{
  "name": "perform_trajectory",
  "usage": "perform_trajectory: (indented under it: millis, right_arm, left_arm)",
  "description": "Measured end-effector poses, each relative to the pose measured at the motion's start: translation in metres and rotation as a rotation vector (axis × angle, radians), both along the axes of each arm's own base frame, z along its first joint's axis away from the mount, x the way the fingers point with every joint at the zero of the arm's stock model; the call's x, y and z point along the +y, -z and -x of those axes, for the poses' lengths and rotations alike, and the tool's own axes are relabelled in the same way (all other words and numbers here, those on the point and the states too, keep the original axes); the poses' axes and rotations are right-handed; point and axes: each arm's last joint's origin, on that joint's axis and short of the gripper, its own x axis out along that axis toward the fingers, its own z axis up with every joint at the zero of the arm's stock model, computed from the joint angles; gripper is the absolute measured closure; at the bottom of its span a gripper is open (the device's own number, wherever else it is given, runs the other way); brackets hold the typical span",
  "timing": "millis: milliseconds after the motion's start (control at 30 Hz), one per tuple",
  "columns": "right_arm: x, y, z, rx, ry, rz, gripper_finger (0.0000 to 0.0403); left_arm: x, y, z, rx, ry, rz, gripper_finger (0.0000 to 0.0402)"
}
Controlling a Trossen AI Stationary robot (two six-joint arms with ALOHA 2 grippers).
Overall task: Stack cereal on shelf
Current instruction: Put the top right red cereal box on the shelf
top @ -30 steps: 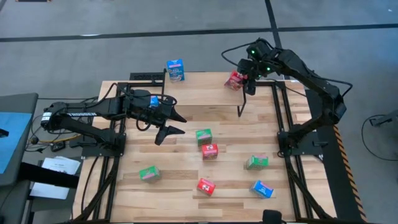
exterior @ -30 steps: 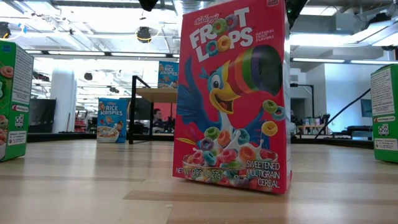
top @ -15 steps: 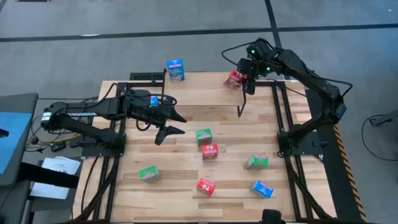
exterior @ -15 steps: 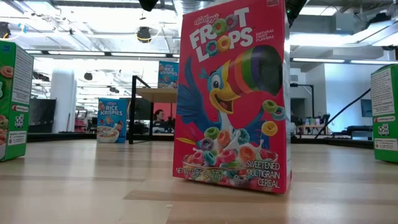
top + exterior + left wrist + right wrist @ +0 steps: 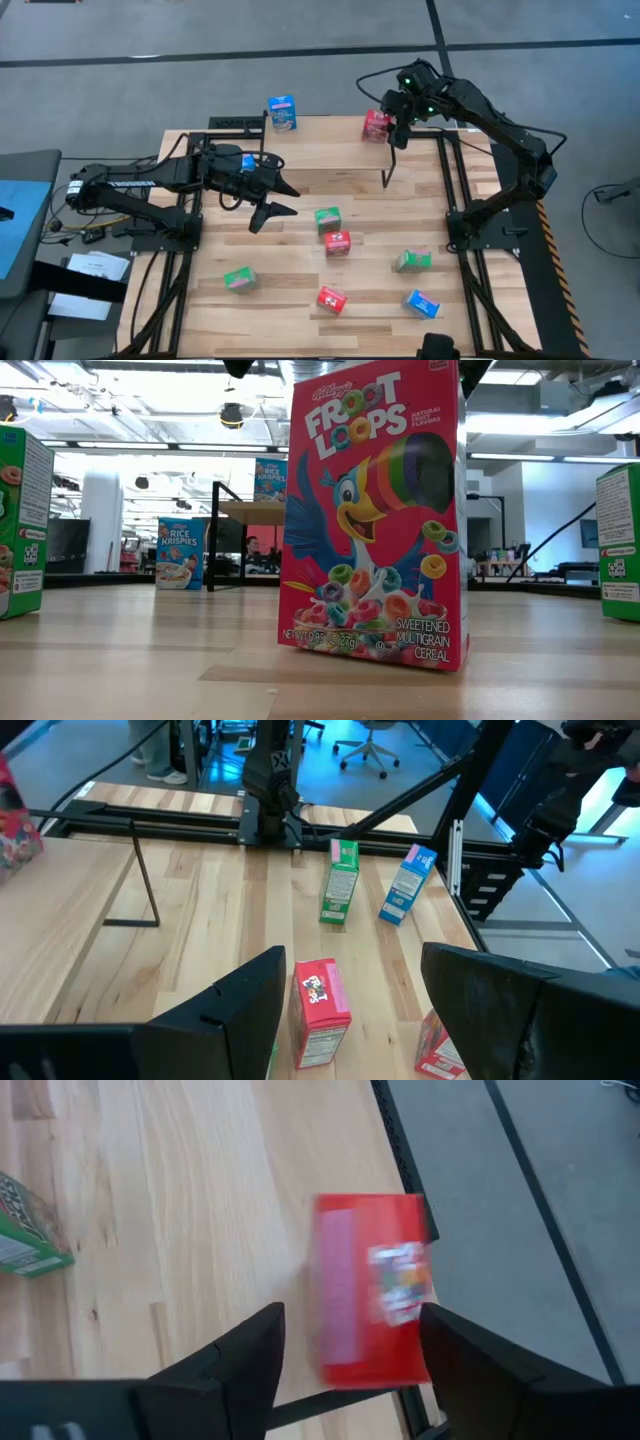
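Cereal sits closest in the low view: a red Froot Loops box (image 5: 370,510) stands upright on the table (image 5: 300,250) and hides much behind it. Green boxes (image 5: 20,520) flank it at both edges. Only the high view shows my left gripper (image 5: 280,198) hovering over mid-table. Its wrist view shows the jaws spread and empty, with another red box (image 5: 320,1010) just beyond them. Farther back, the low view shows a blue Rice Krispies box (image 5: 180,553) on the table and a blue box (image 5: 282,113) up on the shelf (image 5: 245,508). Farthest right, my right gripper (image 5: 400,118) hangs beside a third red box (image 5: 377,124). My right wrist view shows those jaws spread, the blurred box between them over the wood's edge.
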Motion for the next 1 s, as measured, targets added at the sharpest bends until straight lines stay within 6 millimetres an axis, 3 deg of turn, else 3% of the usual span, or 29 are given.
perform_trajectory:
  millis: [467,733,1000]
  right_arm:
    - [0.002,-0.003,0.002,-0.007,0.003,0.002,0.0137]
    - [0.018,-0.015,0.008,-0.053,-0.005,0.016,0.0137]
    - [0.032,-0.016,0.016,-0.061,0.098,-0.115,0.0137]
  left_arm:
    - [0.000,0.000,0.000,0.000,-0.001,0.003,0.0178]
    - [0.000,0.000,0.000,0.000,-0.001,0.003,0.0178]
    - [0.000,0.000,0.000,0.000,0.000,0.002,0.0178]
